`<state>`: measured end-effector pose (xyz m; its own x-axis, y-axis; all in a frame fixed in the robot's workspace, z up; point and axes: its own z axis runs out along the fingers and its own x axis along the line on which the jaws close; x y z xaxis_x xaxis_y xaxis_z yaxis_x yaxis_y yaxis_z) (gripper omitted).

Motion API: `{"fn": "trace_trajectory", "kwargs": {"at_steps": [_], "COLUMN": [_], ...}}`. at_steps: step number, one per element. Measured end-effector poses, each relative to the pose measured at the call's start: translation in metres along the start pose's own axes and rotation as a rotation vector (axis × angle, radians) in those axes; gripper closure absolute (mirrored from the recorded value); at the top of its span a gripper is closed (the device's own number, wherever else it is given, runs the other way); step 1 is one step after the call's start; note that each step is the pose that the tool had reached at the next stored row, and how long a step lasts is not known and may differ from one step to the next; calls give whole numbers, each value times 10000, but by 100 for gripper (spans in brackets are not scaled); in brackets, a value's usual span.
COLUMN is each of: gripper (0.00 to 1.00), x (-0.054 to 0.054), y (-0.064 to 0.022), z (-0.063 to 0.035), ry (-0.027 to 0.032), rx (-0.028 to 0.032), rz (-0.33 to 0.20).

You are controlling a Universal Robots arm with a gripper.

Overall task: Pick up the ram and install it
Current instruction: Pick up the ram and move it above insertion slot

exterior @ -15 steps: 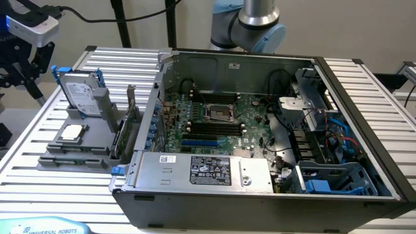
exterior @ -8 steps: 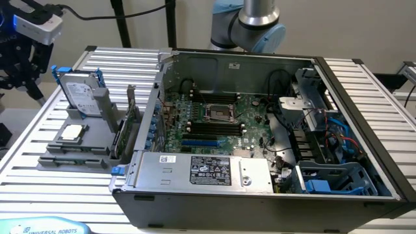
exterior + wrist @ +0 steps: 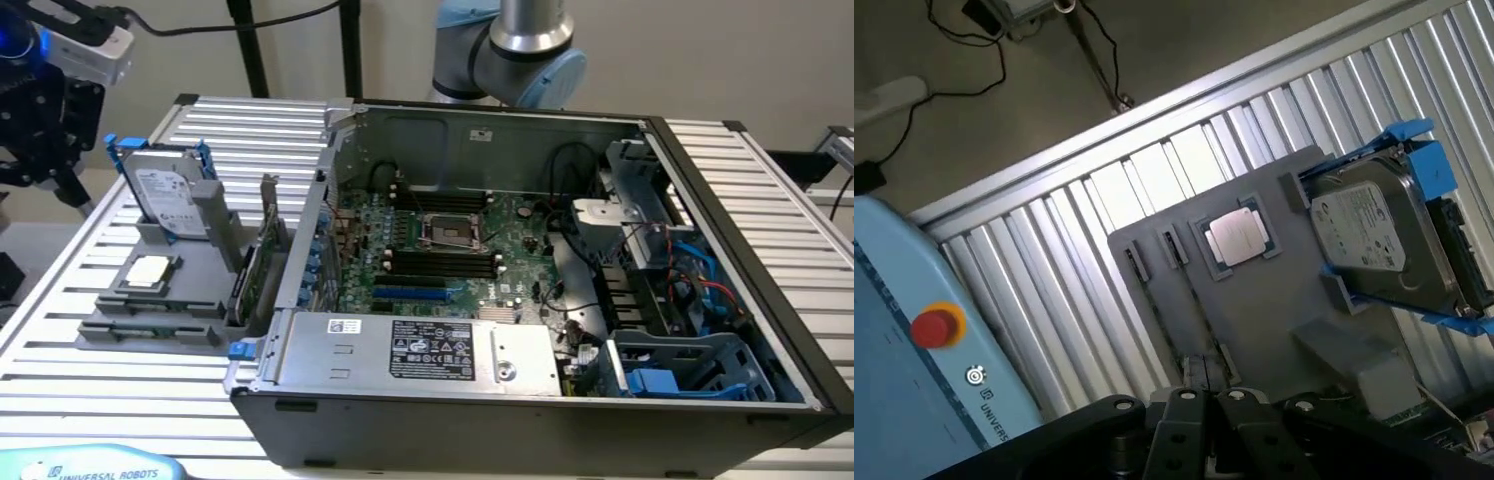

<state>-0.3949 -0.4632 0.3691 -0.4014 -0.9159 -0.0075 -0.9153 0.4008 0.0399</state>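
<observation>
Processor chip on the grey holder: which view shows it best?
Wrist view: the processor chip lies almost face-on, its whole silver top clear on the grey holder. The exterior view shows it obliquely, at that view's left, near the upright hard drive.

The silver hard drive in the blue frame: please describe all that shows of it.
The silver hard drive is a flat metal box with a white label on its broad face. A blue plastic frame runs around its edges. It stands on edge, leaning slightly, in the grey holder on the ribbed metal table, at the exterior view's left of the open computer case.
</observation>
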Motion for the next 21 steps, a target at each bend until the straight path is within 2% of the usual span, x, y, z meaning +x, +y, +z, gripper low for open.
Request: {"fn": "trace_trajectory", "kwargs": {"at_steps": [16,21], "gripper": [89,89], "x": [0,0], "y": [-2,-22], "z": [60,92], "ry": [116,131], "rx": [-22,-24], "rz": [-2898,-3289]}}
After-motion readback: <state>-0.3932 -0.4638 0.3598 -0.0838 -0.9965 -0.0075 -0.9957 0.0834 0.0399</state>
